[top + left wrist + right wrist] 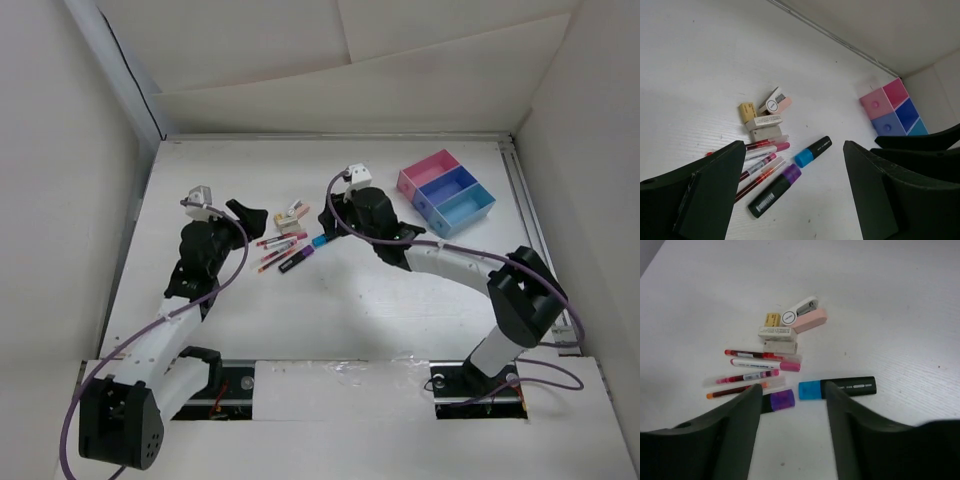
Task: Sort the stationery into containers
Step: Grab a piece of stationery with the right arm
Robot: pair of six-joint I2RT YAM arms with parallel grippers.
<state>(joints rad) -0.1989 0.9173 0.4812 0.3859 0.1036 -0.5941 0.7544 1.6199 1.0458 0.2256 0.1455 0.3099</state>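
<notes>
Stationery (pixel 285 238) sits in a small heap on a white bench (pixel 400 300), well to the left of the trays (pixel 446 190), three joined boxes in pink, dark blue and light blue.

The right fingers (pixel 747 410) hover low over the edge of the heap nearest the trays, spread apart and holding nothing. The blue marker (pixel 855 385) lies just ahead of them, the heap's closest piece to the trays. Its long axis runs from one finger toward the other, along the gap rather than across it, so the wrist probably needs a turn before closing.

The left fingers (pixel 720 175), also apart and holding nothing, hang beyond the heap, farther from the trays. The right arm is nearer this marker.

The blue marker has a black barrel with pale print and a bright blue cap. Beside it, farther from the trays, lie a purple marker (pixel 781 400), thin red and pink pens (pixel 760 367) and beige erasers (pixel 777 332).
</notes>
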